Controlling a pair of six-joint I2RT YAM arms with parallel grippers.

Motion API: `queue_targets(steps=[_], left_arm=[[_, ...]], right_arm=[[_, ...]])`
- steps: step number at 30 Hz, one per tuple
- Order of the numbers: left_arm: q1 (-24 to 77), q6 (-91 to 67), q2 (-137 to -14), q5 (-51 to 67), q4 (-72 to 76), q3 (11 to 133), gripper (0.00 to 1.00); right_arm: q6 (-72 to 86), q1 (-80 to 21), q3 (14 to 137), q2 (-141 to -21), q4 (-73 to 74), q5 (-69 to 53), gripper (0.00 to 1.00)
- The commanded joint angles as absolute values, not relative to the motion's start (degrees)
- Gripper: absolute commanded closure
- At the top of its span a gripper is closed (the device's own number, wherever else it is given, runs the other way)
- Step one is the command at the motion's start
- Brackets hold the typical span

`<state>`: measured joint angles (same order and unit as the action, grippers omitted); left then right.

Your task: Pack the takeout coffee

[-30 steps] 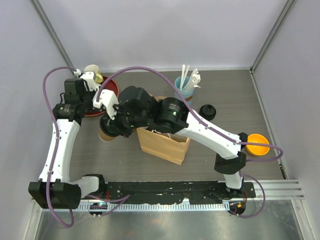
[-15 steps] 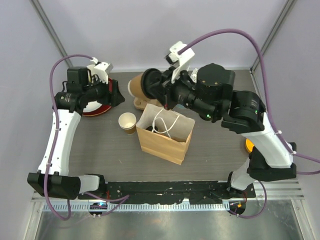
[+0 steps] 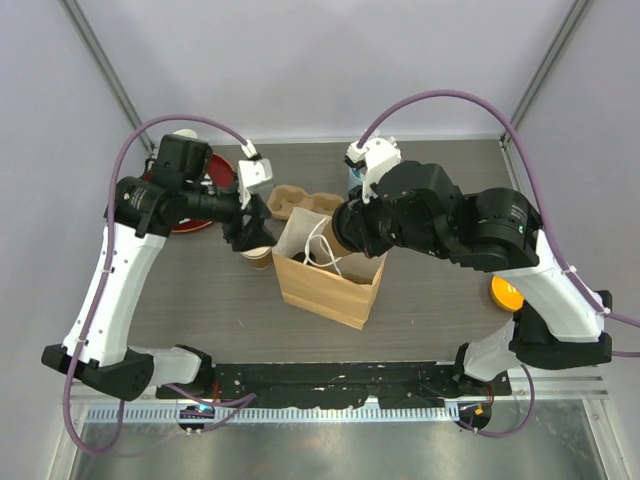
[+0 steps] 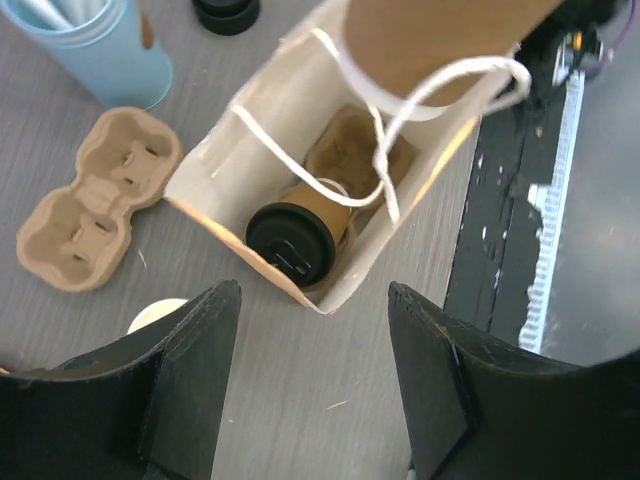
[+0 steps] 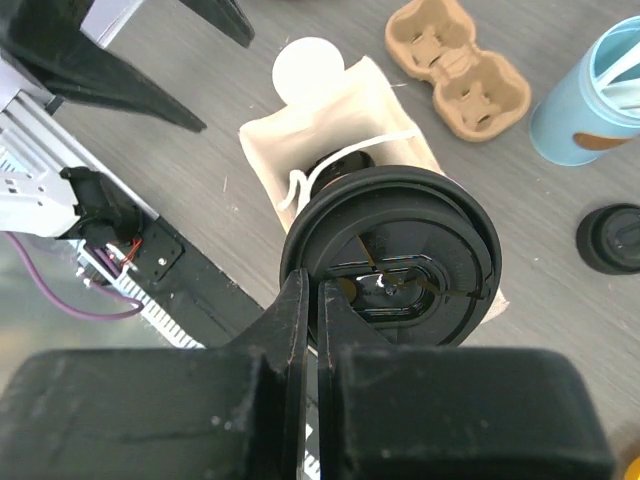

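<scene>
One takeout coffee (image 5: 390, 255), a tan cup with a black sip lid, hangs over the mouth of the paper bag (image 3: 330, 275). My right gripper (image 5: 312, 285) is shut on the lid's rim. Its tan body (image 4: 430, 40) shows at the top of the left wrist view. A second takeout coffee (image 4: 295, 240) lies on its side inside the bag (image 4: 250, 130). My left gripper (image 4: 315, 400) is open and empty, just left of the bag, above a lidless cup (image 3: 258, 256).
A cardboard cup carrier (image 3: 300, 203) lies behind the bag. A blue cup (image 5: 590, 100) with straws and loose black lids (image 5: 612, 238) stand at the back. A red plate (image 3: 188, 222) is at the left and an orange bowl (image 3: 505, 293) at the right.
My right arm has carried the lidded cup from behind the bag to over its mouth. My left arm has swung right to the lidless cup, its jaws a little narrower.
</scene>
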<state>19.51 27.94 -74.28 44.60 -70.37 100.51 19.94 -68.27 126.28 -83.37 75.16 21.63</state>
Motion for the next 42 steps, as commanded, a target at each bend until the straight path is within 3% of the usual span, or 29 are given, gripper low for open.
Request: queue_targets(steps=[1,13,21,30,42], left_arm=[[27.1,46.0,-73.6,42.7,-82.0,102.4,0.35],[34.7,49.6,-75.4,41.1,-75.1,96.4,0.37],[40.0,51.4,-74.1,35.4,-68.8,87.6,0.38],[40.6,56.5,-69.7,31.9,-63.5,81.3,0.59],[40.6,57.7,-66.5,36.2,-58.5,77.2,0.78]], right_arm=[[22.8,-67.3,130.2,-86.4,83.6,15.7,0.99],[18.8,-58.0,118.8,-85.7,78.6,7.1,0.99],[16.2,-57.0,111.7,-85.8,76.1,4.4,0.99],[13.4,-55.8,101.3,-85.8,68.9,4.3,0.99],[9.8,-53.8,99.1,-91.4,65.0,2.9,0.98]])
